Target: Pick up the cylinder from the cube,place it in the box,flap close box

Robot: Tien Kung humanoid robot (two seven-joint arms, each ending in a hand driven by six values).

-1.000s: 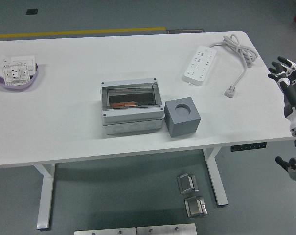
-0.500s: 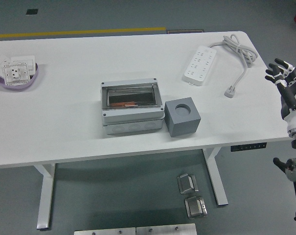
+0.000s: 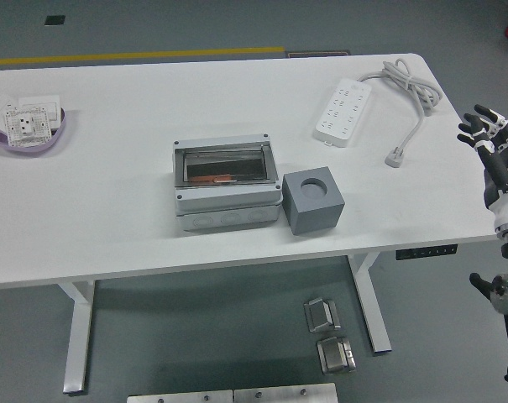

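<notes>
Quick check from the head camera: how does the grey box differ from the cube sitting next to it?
The box is light grey, wide and low; the cube is darker grey and compact. The box has a dark see-through flap on top with something orange-red showing beneath it; the cube's top has a round hole that looks empty. The box has corner screws; the cube is plain. Both sit upright and close together, box on the left, near the front edge of the table.

Grey box (image 3: 227,183) touching grey cube (image 3: 313,200) mid-table; right robot hand (image 3: 491,143), fingers spread, at table's right edge.
</notes>
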